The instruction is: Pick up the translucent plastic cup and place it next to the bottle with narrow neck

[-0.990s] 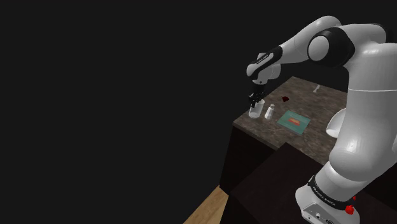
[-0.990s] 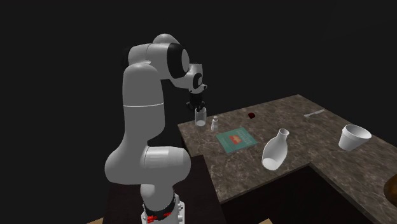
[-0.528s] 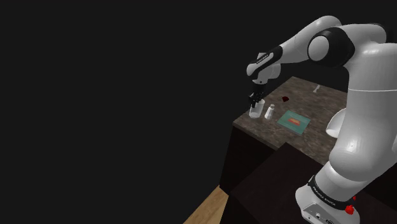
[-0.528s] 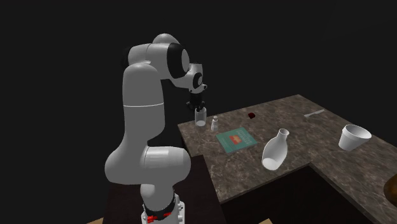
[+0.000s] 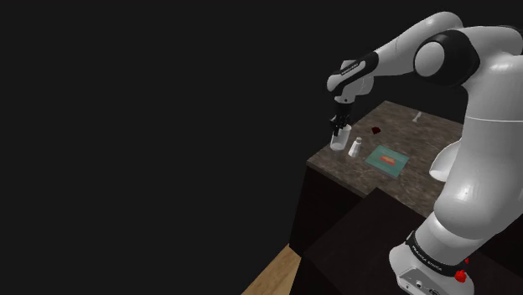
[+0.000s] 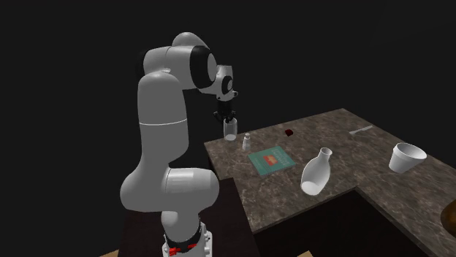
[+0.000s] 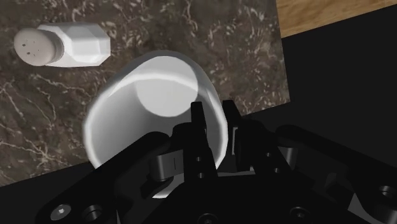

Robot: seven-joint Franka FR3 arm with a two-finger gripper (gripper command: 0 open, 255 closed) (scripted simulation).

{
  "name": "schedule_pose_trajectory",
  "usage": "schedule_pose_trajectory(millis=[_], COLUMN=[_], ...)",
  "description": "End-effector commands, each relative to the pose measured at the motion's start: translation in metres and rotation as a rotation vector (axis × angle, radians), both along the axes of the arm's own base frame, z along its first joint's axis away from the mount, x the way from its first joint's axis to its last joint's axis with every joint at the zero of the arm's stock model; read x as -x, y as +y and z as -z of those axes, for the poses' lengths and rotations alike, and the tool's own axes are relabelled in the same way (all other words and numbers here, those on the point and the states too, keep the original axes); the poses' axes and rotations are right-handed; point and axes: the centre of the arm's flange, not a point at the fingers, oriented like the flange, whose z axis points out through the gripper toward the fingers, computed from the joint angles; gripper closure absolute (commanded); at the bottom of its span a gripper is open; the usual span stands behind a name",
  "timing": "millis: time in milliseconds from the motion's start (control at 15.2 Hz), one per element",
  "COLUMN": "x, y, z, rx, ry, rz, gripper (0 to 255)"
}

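Cup [image 6: 230, 130] rises off the counter [image 6: 343, 197]

Lifted since a second ago, the pale translucent cup hangs just above the dark marbled counter, up and left of the white shaker [image 6: 247, 140] in the second exterior view. The black gripper [image 7: 214, 116] pinches its rim, one finger inside and one outside. Right of the shaker lies a teal mat [image 6: 270, 158]. Farther right of the shaker sits the narrow-necked white bottle [image 6: 314, 174], well apart from the cup.
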Motion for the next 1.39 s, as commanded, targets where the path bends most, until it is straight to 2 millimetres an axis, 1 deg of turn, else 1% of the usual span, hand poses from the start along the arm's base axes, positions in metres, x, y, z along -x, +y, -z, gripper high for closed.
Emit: schedule_pose_trajectory(millis=[0,1320], x=[-0.002,-0.002], y=[-0.001,-0.001], z=[-0.014,-0.119], rx=[0.004,0.004], ry=[-0.011,-0.011], rz=[-0.004,-0.004], gripper=[255,255])
